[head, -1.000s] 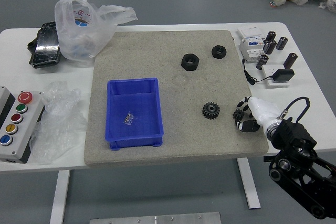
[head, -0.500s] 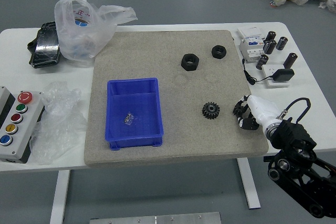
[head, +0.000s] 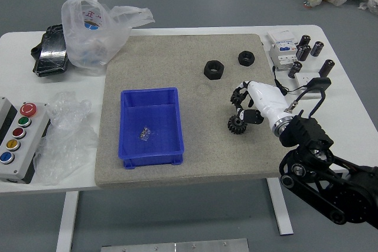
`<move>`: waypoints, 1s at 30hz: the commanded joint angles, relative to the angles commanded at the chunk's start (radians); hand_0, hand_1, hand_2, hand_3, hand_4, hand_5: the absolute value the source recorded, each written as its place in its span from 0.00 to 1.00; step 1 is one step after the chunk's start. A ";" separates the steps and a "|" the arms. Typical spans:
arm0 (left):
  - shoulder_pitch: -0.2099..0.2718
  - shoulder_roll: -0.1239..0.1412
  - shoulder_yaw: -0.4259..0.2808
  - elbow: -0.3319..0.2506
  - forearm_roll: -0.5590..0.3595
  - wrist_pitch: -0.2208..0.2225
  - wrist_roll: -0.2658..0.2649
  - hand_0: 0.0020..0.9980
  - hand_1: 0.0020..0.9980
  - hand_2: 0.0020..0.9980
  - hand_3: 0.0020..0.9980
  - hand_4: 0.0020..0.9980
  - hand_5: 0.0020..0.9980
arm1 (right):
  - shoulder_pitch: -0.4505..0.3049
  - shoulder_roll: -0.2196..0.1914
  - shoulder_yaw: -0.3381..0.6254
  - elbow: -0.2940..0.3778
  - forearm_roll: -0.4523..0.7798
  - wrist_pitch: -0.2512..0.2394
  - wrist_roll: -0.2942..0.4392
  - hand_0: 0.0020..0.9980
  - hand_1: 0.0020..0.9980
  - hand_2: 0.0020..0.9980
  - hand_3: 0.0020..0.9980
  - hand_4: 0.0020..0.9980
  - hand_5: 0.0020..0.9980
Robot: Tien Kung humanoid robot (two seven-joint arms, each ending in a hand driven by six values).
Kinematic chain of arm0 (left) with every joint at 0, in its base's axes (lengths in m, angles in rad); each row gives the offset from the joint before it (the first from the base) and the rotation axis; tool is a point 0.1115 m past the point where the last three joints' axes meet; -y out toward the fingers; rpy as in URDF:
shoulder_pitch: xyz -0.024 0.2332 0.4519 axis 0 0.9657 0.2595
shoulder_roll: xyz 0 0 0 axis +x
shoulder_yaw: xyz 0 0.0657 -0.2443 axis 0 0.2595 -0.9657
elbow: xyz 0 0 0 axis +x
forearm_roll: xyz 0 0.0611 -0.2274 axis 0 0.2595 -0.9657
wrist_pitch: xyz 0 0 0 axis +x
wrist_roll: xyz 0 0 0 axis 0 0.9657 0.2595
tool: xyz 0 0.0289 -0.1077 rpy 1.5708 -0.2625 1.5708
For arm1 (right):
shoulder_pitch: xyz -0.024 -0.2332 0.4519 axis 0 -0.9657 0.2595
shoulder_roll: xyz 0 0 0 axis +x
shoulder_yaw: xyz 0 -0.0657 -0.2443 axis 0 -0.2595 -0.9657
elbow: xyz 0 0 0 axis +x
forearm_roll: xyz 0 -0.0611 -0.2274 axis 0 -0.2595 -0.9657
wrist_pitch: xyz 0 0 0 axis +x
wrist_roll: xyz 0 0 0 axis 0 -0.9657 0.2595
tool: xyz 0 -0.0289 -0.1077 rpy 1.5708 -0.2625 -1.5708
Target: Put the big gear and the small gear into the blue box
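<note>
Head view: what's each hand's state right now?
Right hand: closed, holding the small gear.
Left hand: out of view, cannot be told.

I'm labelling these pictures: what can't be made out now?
All in the head view:
Held gear: outline lost, dark against the right hand.
Mat gear: partly hidden by that hand.
Bits in the blue box: too small to identify.
Right arm: cut off by the right edge.
Left hand: outside the picture.

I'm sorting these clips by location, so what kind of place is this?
Probably a robotics lab or test room: a black robot arm reaches over a white table, a button box with a red stop button sits at the left, and loose gears and nuts lie on a grey mat.
</note>
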 joint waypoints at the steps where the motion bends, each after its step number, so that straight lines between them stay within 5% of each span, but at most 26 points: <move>1: 0.000 0.000 0.000 0.000 0.000 0.000 0.001 0.75 0.71 0.69 0.79 0.76 0.50 | 0.021 0.011 -0.016 -0.007 0.008 -0.006 0.008 0.27 0.35 0.24 0.44 0.24 0.00; 13: -0.003 0.004 -0.001 -0.002 0.003 -0.001 0.006 0.75 0.71 0.69 0.79 0.76 0.50 | 0.221 0.115 -0.202 -0.049 0.146 -0.045 0.070 0.28 0.34 0.22 0.49 0.26 0.00; 17: -0.004 0.004 -0.005 -0.003 0.007 -0.002 0.008 0.75 0.71 0.69 0.79 0.76 0.50 | 0.254 0.132 -0.248 -0.049 0.151 -0.041 0.073 0.28 0.34 0.22 0.49 0.26 0.00; 18: -0.004 0.004 -0.006 -0.003 0.010 -0.003 0.009 0.75 0.71 0.69 0.79 0.76 0.50 | 0.262 0.136 -0.261 -0.049 0.154 -0.038 0.073 0.28 0.34 0.20 0.60 0.28 0.00; 23: -0.006 0.005 -0.008 -0.004 0.013 -0.004 0.010 0.75 0.71 0.69 0.79 0.76 0.50 | 0.293 0.145 -0.301 -0.054 0.160 -0.021 0.070 0.28 0.34 0.20 0.60 0.28 0.00; 24: -0.007 0.005 -0.008 -0.004 0.014 -0.004 0.010 0.75 0.71 0.69 0.79 0.76 0.50 | 0.298 0.147 -0.306 -0.056 0.161 -0.015 0.068 0.27 0.35 0.21 0.72 0.32 0.18; 29: -0.007 0.005 -0.010 -0.004 0.014 -0.004 0.010 0.75 0.71 0.69 0.79 0.76 0.50 | 0.304 0.152 -0.321 -0.065 0.160 0.013 0.056 0.27 0.35 0.21 0.72 0.32 0.18; 30: -0.006 0.004 -0.010 -0.004 0.015 -0.004 0.010 0.75 0.71 0.69 0.79 0.76 0.50 | 0.304 0.152 -0.324 -0.067 0.162 0.019 0.054 0.33 0.56 0.65 0.76 0.56 0.17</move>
